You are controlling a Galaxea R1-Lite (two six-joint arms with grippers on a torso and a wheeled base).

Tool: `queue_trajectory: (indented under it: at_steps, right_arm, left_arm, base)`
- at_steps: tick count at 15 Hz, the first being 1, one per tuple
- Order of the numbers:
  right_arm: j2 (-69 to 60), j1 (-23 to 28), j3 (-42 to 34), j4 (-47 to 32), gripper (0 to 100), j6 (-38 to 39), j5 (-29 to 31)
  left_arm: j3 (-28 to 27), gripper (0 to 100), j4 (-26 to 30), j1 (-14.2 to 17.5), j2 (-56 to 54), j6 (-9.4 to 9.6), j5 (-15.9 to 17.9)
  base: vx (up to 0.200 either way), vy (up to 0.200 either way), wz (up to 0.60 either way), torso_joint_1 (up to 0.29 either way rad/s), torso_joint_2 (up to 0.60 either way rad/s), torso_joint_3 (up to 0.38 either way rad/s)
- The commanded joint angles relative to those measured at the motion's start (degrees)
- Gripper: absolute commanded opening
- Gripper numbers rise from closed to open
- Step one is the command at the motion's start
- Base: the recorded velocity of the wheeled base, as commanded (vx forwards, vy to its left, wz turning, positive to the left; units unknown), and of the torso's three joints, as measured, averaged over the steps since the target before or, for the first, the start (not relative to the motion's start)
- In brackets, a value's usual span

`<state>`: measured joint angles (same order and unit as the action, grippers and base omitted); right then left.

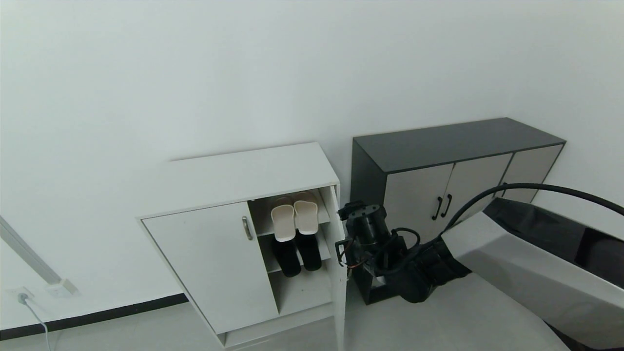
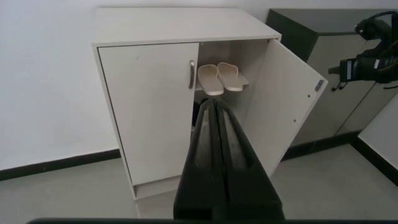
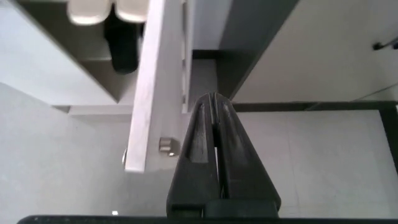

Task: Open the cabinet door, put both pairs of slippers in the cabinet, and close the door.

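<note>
place: plain indoor room, home-entryway style — home or mock-up, cannot tell | shell: bare white wall [image 1: 195, 73], black skirting [image 1: 97, 314], pale floor [image 1: 438, 321], wall socket [image 1: 22, 295] | furniture: white shoe cabinet [image 1: 234, 180] holding slippers [image 1: 295, 222], dark-topped sideboard [image 1: 453, 141]

The cabinet [image 1: 243, 175] and its door [image 2: 280, 106] were plain white with a silvery handle [image 1: 247, 228]. Inside, the upper pair of slippers [image 1: 295, 220] was cream and the lower pair [image 1: 297, 256] black, seemingly unpatterned, though they sat in shadow. The neighbouring sideboard [image 1: 453, 139] had a dark grey top and sides, pale grey-beige fronts and black handles [image 1: 441, 206], while the wall [image 1: 195, 73] was white, the skirting strip [image 1: 97, 314] black, the floor [image 1: 438, 321] light grey, and the left gripper [image 2: 212, 102] and right gripper [image 3: 214, 99] black.
</note>
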<state>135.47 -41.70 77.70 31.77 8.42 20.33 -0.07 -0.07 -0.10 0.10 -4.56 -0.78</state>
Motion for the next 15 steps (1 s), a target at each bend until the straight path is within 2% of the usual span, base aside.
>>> queue_trajectory:
  at_steps: [1,4,9,13,15]
  right_arm:
    - [-0.4,-1.2,0.7,0.1,0,0.6,-0.8]
    - [-5.6,-2.2,-1.0,0.0,0,5.7,-7.2]
    - [-13.3,-0.9,-5.5,1.2,0,1.6,-7.5]
    - [-13.6,-1.0,-7.0,1.3,0,0.8,-7.6]
    - [-13.3,-0.9,-8.0,1.8,0,0.9,-9.1]
  left_arm:
    - [0.0,0,0.0,0.0,0.0,-0.01,0.0]
    - [0.0,0,0.0,0.0,0.0,-0.1,0.0]
    - [0.0,0,0.0,0.0,0.0,-0.01,0.0]
    - [0.0,0,0.0,0.0,0.0,-0.01,0.0]
    - [0.0,0,0.0,0.0,0.0,-0.1,0.0]
  base:
    - [0.0,0.0,0.0,0.0,0.0,0.0]
    - [0.0,0.0,0.0,0.0,0.0,0.0]
    - [0.0,0.0,0.0,0.0,0.0,0.0]
    - [0.0,0.0,0.0,0.0,0.0,0.0]
    - [0.0,0.0,0.6,0.002,0.0,0.005]
